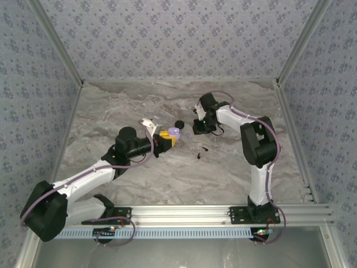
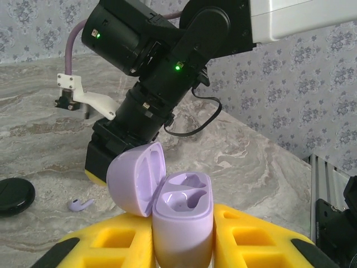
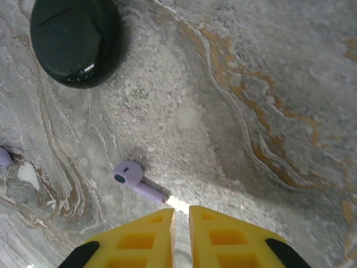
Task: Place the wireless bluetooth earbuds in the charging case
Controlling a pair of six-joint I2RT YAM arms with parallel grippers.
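Lilac charging case (image 2: 183, 223): upright, clamped in left pincer (image 2: 184, 248), lid hinged open, both wells empty. Lilac earbud (image 3: 134, 180): apart from the case, lying on its side on the worktop (image 3: 251, 84), dark tip visible.

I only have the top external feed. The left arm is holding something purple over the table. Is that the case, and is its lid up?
Observer: Yes. The left wrist camera shows the purple charging case clamped in the left gripper, with the lid swung open and both sockets empty.
Operator: Where is the bud for the right arm?
Observer: On the right wrist camera, a purple earbud lies on the table. Its stem end is right at the tips of the right gripper.
Operator: Do the jaws have it?
Observer: The jaws are shut, with only a slit between them. I cannot tell whether the stem's tip is pinched.
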